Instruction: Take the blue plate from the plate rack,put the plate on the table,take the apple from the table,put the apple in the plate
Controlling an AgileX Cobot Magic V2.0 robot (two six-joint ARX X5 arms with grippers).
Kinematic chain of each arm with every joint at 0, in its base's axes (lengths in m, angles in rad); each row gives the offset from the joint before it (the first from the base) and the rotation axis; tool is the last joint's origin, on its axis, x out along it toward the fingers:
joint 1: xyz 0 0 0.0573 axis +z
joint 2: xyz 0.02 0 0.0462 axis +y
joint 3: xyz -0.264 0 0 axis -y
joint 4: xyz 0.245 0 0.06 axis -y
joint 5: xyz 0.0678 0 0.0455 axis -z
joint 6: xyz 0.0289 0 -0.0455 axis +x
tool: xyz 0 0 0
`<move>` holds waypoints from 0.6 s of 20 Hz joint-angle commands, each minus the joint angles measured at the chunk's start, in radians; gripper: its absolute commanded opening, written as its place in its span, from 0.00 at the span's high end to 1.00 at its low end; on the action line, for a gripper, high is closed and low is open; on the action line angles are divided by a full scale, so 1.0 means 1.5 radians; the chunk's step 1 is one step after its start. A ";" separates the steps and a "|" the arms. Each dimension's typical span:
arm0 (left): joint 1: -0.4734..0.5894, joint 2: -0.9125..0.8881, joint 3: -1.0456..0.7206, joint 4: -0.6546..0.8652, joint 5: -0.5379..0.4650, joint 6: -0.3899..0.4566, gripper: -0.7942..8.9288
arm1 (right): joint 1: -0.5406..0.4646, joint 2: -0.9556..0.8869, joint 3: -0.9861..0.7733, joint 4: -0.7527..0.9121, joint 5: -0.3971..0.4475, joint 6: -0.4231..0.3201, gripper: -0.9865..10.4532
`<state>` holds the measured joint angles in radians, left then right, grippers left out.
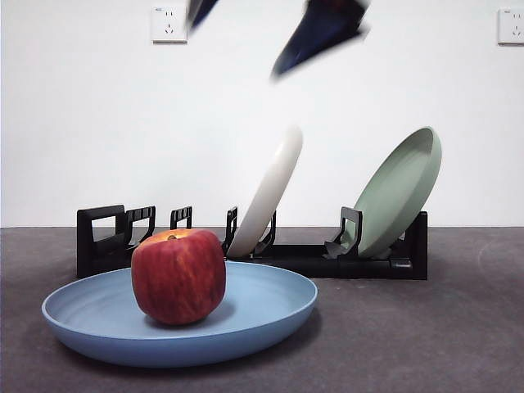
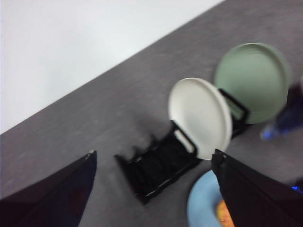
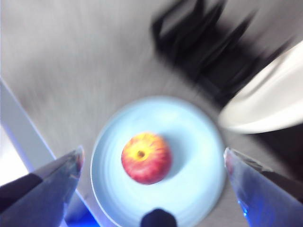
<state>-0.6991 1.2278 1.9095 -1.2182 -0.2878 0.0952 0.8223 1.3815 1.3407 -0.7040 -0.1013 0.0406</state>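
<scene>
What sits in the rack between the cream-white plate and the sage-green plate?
Nothing: in the front view only the long black slotted plate rack and one unfilled divider show between the cream-white plate and the sage-green plate.

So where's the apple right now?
The apple sits upright on the blue plate, left of its centre in the front view, on the table in front of the plate rack.

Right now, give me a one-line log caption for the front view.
Apple sits in the blue plate on the table; cream and green plates remain racked.
</scene>
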 commanded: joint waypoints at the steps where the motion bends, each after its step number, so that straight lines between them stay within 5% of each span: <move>1: 0.005 0.009 -0.003 0.015 0.041 0.022 0.50 | -0.022 -0.069 -0.003 -0.020 0.004 0.002 0.48; 4: 0.005 0.022 -0.003 0.018 0.061 0.025 0.51 | -0.049 -0.137 -0.003 -0.063 0.005 0.002 0.57; 8: 0.005 0.031 -0.003 0.018 0.096 0.034 0.89 | -0.064 -0.181 -0.003 -0.113 0.040 -0.007 0.87; 9: 0.005 0.031 -0.003 0.018 0.109 0.041 0.93 | -0.064 -0.185 -0.003 -0.122 0.070 -0.012 0.93; 12: 0.005 0.031 -0.004 0.011 0.112 0.045 0.93 | -0.064 -0.186 -0.003 -0.130 0.089 -0.011 0.93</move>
<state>-0.6945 1.2716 1.9095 -1.2041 -0.1223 0.1501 0.7261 1.1027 1.3407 -0.9012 0.0296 0.0296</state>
